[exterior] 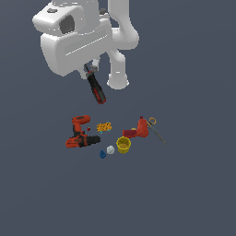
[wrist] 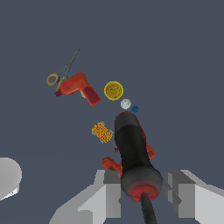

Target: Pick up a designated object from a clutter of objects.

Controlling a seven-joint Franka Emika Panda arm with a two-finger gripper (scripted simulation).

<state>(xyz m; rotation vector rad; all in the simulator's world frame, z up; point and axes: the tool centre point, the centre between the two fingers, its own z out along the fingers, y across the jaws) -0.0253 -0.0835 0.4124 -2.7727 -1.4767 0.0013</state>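
Exterior view: a white robot arm hangs over a dark grey table (exterior: 37,193). Below the wrist the gripper (exterior: 88,70) holds the designated tool, a slim screwdriver (exterior: 96,87) with a black-and-red handle. It is in the air, tilted, handle end lowest, well above everything else.

Going from the exterior view's left to its right, the clutter on the table reads: one red-and-black power drill (exterior: 80,133) lying on its side; one small orange block (exterior: 104,126) just beside it; one small red piece between the two; one blue bit (exterior: 103,154); one white ball (exterior: 110,149) near the bit; one yellow cup (exterior: 123,145), standing open side up; one chunky red tool (exterior: 139,129) touching or nearly touching the cup; and one pair of scissors (exterior: 156,130) with an orange finger ring, beside the red tool. That makes eight loose items, one of each, all apart from the lifted screwdriver.

Wrist view: the screwdriver handle fills the foreground, running down between the grey jaws, which stand on either side of it near the shaft end. They appear to be closed on it at a narrow setting, though the contact faces themselves are hidden.

As a judgement, the pick looks done and the lift is in hand. The next move calls only for holding the grip steady, since a long tool held near one end, as this one seems to be, could pivot or slip.
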